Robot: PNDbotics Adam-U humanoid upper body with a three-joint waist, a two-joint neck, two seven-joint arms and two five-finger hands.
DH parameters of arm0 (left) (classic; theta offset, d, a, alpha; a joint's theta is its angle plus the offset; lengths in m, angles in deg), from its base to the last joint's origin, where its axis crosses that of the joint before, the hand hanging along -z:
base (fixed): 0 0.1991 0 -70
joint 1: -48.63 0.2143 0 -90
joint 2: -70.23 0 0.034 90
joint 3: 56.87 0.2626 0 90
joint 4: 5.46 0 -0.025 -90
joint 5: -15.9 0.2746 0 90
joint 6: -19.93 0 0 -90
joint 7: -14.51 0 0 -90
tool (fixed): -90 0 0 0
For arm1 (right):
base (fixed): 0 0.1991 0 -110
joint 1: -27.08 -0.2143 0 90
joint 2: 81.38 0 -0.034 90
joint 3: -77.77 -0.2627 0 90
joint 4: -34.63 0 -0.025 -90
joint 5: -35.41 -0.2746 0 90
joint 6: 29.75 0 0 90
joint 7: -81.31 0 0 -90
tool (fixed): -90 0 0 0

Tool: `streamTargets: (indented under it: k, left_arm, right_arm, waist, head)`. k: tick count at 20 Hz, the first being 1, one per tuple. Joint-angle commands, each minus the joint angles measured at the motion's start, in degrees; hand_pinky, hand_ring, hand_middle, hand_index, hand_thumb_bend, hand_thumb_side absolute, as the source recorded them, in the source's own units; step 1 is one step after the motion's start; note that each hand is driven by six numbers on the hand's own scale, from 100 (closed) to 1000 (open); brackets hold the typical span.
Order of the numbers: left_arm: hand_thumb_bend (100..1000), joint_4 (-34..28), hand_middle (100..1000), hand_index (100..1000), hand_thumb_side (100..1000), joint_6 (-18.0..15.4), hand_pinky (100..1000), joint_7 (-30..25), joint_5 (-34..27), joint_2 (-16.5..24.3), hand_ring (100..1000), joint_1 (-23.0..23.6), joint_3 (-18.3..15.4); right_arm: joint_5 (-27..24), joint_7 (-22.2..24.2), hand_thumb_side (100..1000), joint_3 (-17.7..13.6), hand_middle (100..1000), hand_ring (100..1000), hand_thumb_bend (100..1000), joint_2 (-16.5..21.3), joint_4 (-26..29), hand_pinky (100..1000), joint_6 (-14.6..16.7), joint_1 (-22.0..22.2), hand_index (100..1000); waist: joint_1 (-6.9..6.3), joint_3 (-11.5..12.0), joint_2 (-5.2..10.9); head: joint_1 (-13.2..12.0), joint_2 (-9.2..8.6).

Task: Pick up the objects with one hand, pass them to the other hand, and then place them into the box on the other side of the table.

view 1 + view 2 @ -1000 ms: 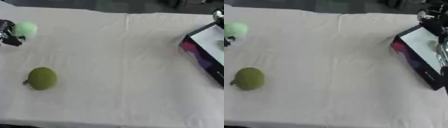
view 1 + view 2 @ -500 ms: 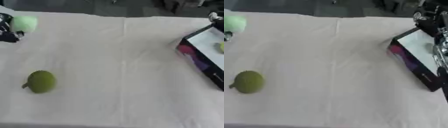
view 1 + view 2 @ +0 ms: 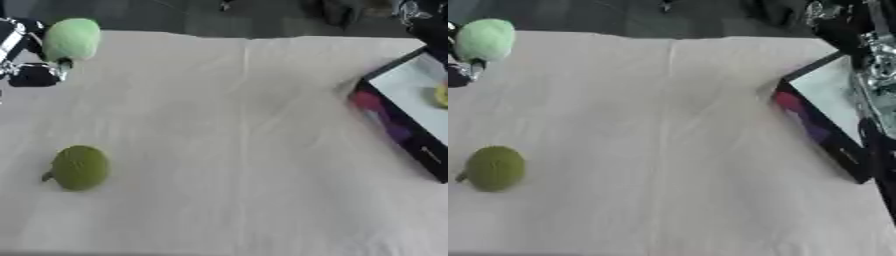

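Two green fruits remain outside the box. Our left hand grasps the pale green fruit above the bench's far-left corner; the darker fruit rests near-left. We judge the handover next, requiring our right arm, whose hand state we cannot tell.

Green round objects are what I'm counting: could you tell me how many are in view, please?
2. A pale green ball is held in the left hand at the far left; a darker green fruit lies on the cloth, near left. The box may hide more.
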State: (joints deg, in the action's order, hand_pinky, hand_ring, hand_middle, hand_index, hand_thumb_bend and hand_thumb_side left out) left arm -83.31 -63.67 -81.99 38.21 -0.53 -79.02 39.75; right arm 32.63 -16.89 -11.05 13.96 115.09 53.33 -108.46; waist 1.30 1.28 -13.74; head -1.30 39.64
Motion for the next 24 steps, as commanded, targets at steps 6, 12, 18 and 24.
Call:
streamTargets:
  k: [6,12,18,24]
  left_arm:
    - [100,-9.71,443,495,100,3.61,693,3.94,-3.83,-2.91,483,2.16,2.33]
    - [100,-11.13,440,494,100,3.08,691,4.40,-2.58,-5.85,480,2.51,4.24]
    - [100,-12.20,442,494,100,2.37,689,3.12,-0.98,-8.08,481,2.35,5.81]
    - [100,-11.87,441,494,100,1.62,688,2.59,0.91,-9.89,481,2.24,6.89]
  right_arm:
    - [2.83,4.87,248,3.25,889,939,100,-2.27,4.33,1000,-1.59,-5.08,910]
    - [4.71,9.05,240,6.32,900,940,100,-4.89,5.46,1000,-2.74,-7.64,913]
    - [6.77,13.06,241,9.85,902,942,100,-8.24,4.96,1000,-3.33,-10.29,912]
    - [8.47,16.16,238,13.03,904,943,109,-11.34,3.79,999,-3.39,-11.91,911]
  waist:
    - [-0.28,-0.09,1.97]
    - [-0.18,-0.27,2.32]
    - [-0.14,-0.37,2.51]
    - [0.01,-0.42,2.64]
  head:
    - [1.04,0.11]
    - [1.03,0.49]
    - [0.98,1.02]
    - [1.22,1.19]
